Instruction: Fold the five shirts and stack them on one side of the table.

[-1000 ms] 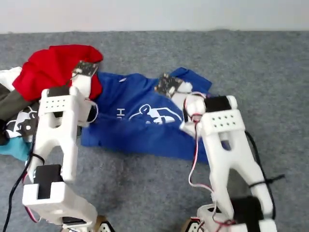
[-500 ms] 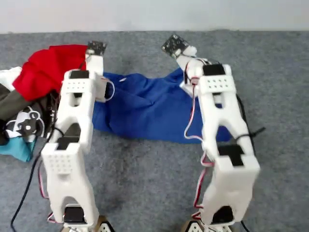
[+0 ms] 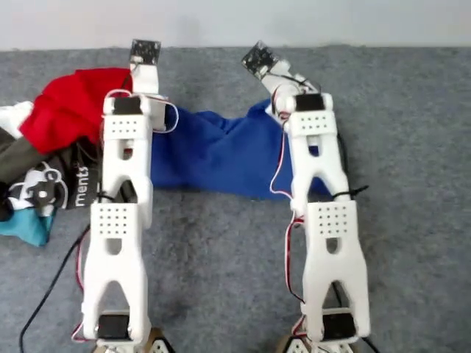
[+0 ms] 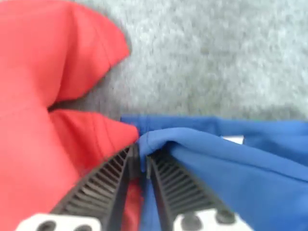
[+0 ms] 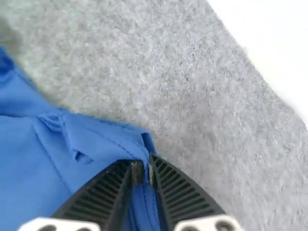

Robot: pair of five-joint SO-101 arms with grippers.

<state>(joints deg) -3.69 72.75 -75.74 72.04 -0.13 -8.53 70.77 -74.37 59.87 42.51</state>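
**A:** Where is the blue shirt?

**B:** The blue shirt [image 3: 221,158] lies bunched across the middle of the grey table [image 3: 412,147], under and between the two arms. Its left end touches the red shirt [image 3: 62,107], which tops a heap at the table's left side.

**A:** What else is in that heap?

**B:** A black-and-white printed shirt [image 3: 44,187] sits nearer than the red one. A teal shirt [image 3: 26,224] lies nearest, and some white cloth [image 3: 11,118] is at the far left.

**A:** And the arms?

**B:** Both are stretched straight out from their bases, side by side, with their wrists at the blue shirt's far edge. The left gripper [image 4: 139,159] is pinched narrow on a fold of the blue shirt, right where it meets the red one. The right gripper [image 5: 141,171] is clamped on the shirt's far right corner, with the hem between its ribbed fingers.

**A:** Anything hard to make out?

**B:** From above, the arms lie over strips of the blue shirt. The heap runs off the left edge, so I cannot tell how many garments it holds.
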